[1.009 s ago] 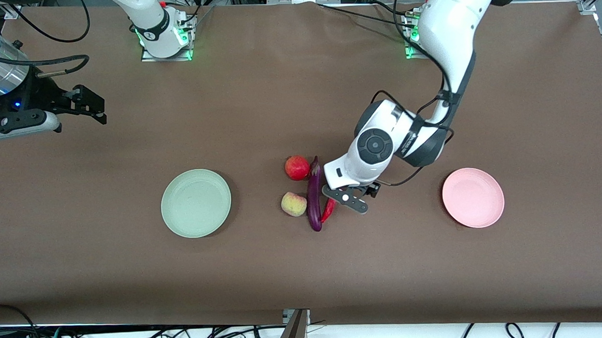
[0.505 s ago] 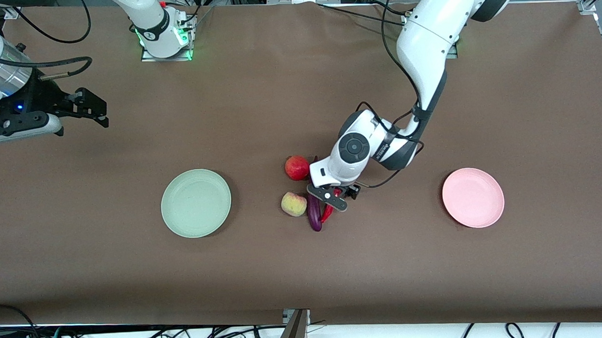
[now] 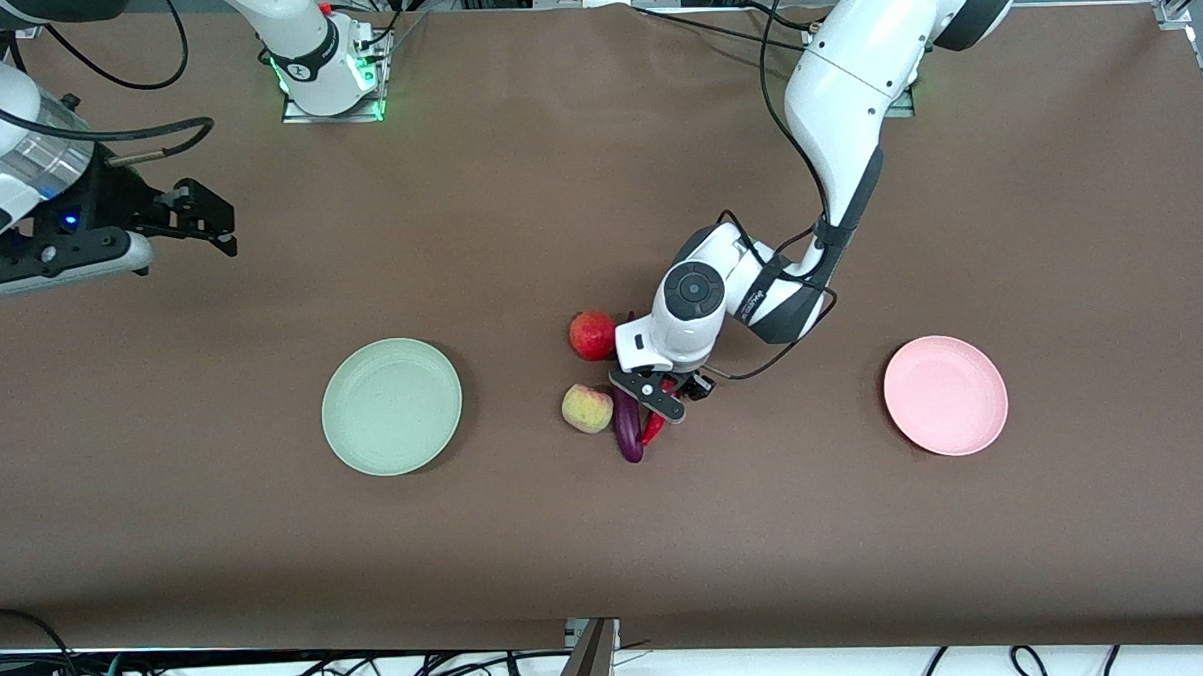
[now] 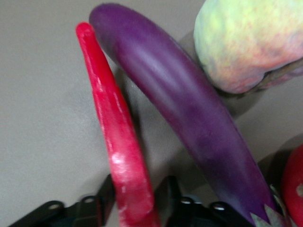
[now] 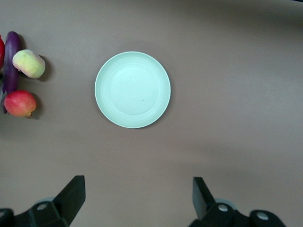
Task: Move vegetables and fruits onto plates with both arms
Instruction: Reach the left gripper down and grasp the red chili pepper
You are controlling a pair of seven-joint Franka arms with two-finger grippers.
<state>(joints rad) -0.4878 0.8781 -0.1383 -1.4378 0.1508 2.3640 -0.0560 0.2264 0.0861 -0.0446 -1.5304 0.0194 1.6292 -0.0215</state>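
Note:
The red chili pepper (image 3: 653,428) lies beside the purple eggplant (image 3: 628,432) in the middle of the table, with the peach-like fruit (image 3: 587,408) and the red pomegranate-like fruit (image 3: 591,335) next to them. My left gripper (image 3: 664,401) is low over the chili. In the left wrist view the left gripper (image 4: 137,203) is open, with a finger on each side of the chili (image 4: 116,137), beside the eggplant (image 4: 189,118). My right gripper (image 3: 207,217) hangs open and empty over bare table at the right arm's end. In its wrist view the right gripper (image 5: 137,196) looks down on the green plate (image 5: 132,90).
The pale green plate (image 3: 392,406) lies toward the right arm's end and the pink plate (image 3: 944,381) toward the left arm's end; both hold nothing. Cables lie along the table edge nearest the front camera.
My left gripper has moved toward the eggplant and come down over the chili, which now sits between its fingers. My right gripper has drifted a little toward the middle of the table.

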